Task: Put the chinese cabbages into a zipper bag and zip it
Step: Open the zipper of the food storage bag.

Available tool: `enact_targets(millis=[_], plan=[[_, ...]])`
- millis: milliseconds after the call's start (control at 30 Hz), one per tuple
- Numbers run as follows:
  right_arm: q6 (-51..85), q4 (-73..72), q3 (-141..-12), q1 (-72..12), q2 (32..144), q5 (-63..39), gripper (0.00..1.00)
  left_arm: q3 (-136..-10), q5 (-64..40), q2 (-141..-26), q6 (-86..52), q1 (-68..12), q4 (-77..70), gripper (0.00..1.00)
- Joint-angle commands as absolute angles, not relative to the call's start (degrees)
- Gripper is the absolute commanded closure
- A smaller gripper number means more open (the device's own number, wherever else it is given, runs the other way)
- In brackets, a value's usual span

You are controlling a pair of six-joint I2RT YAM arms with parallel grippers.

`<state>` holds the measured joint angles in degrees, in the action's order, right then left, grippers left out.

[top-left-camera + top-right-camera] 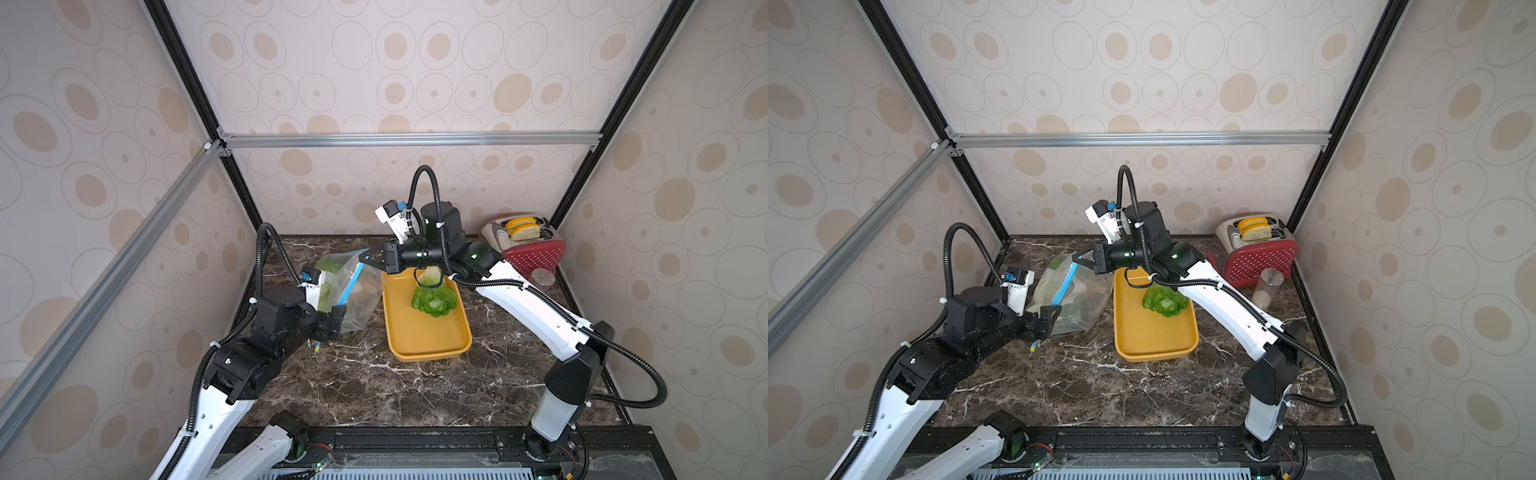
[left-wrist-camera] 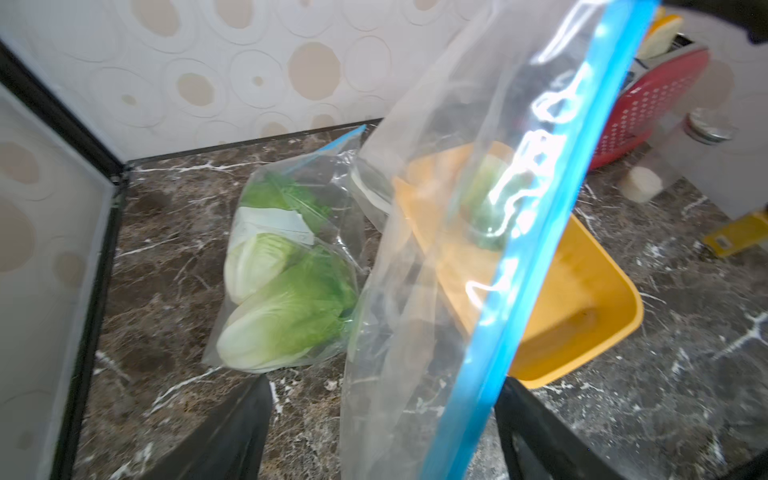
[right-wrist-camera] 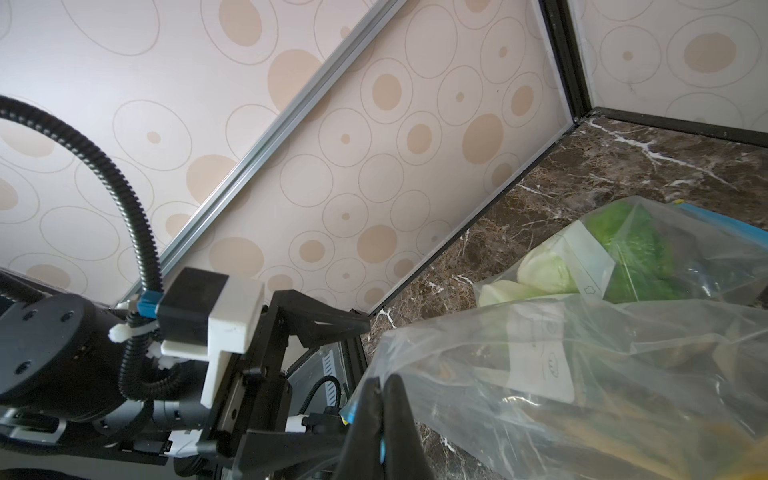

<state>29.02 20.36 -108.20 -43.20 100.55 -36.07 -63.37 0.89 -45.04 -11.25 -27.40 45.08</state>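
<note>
The chinese cabbages [image 2: 286,307], crinkly green heads, lay two in a clear blue-zippered bag [image 1: 368,291], one on the yellow tray [image 1: 428,345] just right of it, nearest the right pincer [image 1: 365,258], clamped on another, empty bag's rim; the left pincer [image 2: 384,390] straddled that rim, agape.

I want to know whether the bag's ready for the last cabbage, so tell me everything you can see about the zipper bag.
The zipper bag is clear, crinkled plastic with a blue zip strip along its mouth, which is flat and held up. Its bottom hangs above the marble table beside the yellow tray, with no cabbages inside. The right gripper is shut on its upper corner; the open left gripper straddles the strip.
</note>
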Motion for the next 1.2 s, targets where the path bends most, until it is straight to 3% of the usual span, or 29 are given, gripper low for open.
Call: enact_targets(millis=[0,400,867,1167], plan=[[29.4,27.0,-109.4,-41.8,99.8,-33.3,1.0,-66.1,-6.0,-45.9,-7.9,-27.6,42.5,0.18],[27.6,31.7,-110.8,-41.8,98.5,-30.2,1.0,-70.3,-9.9,-50.5,-5.7,-27.6,46.5,0.26],[27.1,32.8,-112.5,-41.8,99.5,-29.4,1.0,-68.3,-7.0,-54.4,-4.1,-27.9,45.8,0.3],[26.4,33.9,-112.9,-41.8,99.7,-28.8,1.0,-67.8,-4.3,-56.5,-3.6,-28.2,45.9,0.37]])
